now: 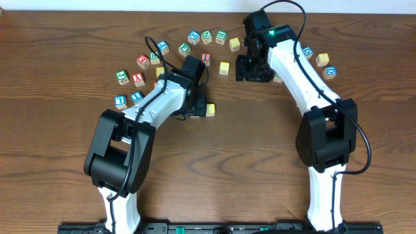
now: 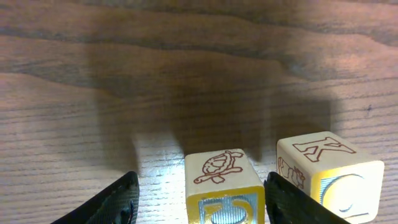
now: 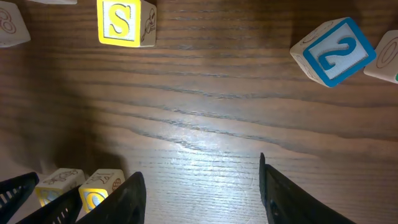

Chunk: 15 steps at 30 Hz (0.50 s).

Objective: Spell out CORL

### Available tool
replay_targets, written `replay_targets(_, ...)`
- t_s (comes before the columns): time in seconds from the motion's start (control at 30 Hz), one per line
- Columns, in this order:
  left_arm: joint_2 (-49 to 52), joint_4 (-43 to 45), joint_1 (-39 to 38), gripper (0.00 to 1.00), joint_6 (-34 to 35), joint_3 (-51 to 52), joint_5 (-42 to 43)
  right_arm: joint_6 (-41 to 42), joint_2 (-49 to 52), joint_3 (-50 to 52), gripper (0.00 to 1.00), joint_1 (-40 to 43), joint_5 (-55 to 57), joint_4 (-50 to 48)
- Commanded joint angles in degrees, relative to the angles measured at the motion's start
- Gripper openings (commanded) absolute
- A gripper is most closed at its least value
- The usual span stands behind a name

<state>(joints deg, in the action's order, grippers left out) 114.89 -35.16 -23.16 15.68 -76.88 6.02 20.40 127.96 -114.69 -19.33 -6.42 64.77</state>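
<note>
My left gripper [image 2: 205, 205] stands open around a yellow-framed block [image 2: 222, 180] with a brown turtle on its top face. The right finger [image 2: 292, 202] is close against the block, while the left finger [image 2: 115, 202] is well apart from it. Just right of that stands a second yellow block [image 2: 329, 171] with an X on top, seen in the overhead view as a yellow block [image 1: 210, 109] beside the left gripper [image 1: 195, 107]. My right gripper [image 3: 199, 196] hangs open over bare wood with nothing between its fingers, near the back centre [image 1: 253, 68].
Several letter blocks lie in an arc at the back, from a green one [image 1: 121, 77] to a yellow one [image 1: 234, 43], with three more at the right [image 1: 322, 59]. The right wrist view shows a yellow S block [image 3: 121, 22], a blue 2 block [image 3: 333, 50] and two blocks [image 3: 99, 186] at lower left.
</note>
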Motion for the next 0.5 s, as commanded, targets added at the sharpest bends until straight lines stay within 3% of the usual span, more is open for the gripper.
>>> replay_targets(0.0,0.02,0.17,0.04,0.63,0.04,0.22,-0.66,-0.76,-0.98,-0.70,0.56,0.26,0.46,-0.04)
replay_targets(0.27,-0.02,2.03,0.04,0.47,-7.37,0.20,-0.70,-0.79,-0.98,-0.70,0.59,0.26,0.46,-0.02)
replay_targets(0.47,-0.02,2.29,0.04,0.43,-8.66,0.20,-0.70,-0.76,-0.98,-0.70,0.60,0.26,0.46,0.00)
